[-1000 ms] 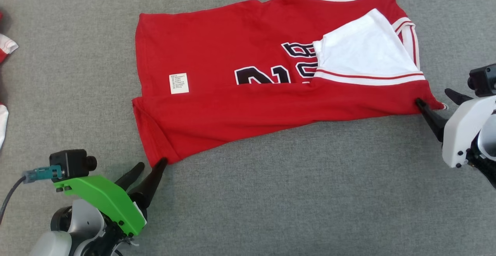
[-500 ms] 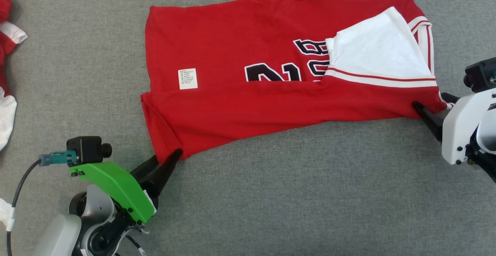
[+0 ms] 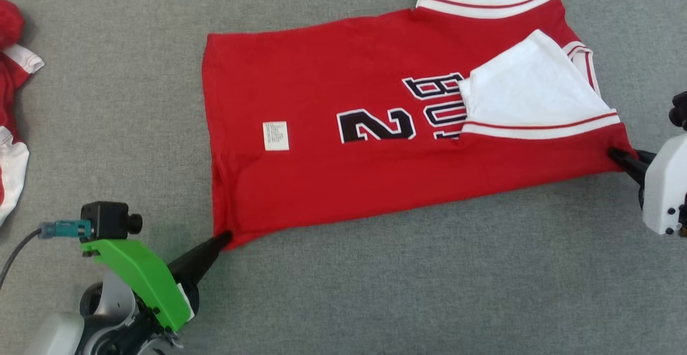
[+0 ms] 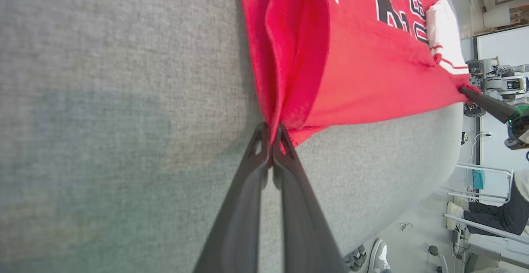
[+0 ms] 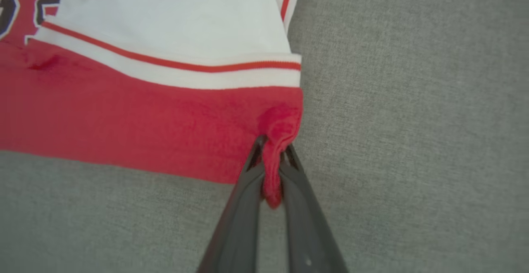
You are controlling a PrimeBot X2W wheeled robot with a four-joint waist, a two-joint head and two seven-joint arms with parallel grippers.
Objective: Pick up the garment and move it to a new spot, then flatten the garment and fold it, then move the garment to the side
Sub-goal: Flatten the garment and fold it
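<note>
The red cotton jersey with white sleeves and black lettering (image 3: 349, 183) lies partly folded on the grey felt surface (image 3: 429, 290). The left gripper (image 3: 225, 236) is clamped on the jersey's hem corner, and the right gripper (image 3: 616, 155) pinches bunched red cloth at its sleeve-side corner

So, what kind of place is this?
Probably a robotics lab or test room: a wide grey fabric-covered work surface, with grey machinery and white metal frames beyond its edge.
</note>
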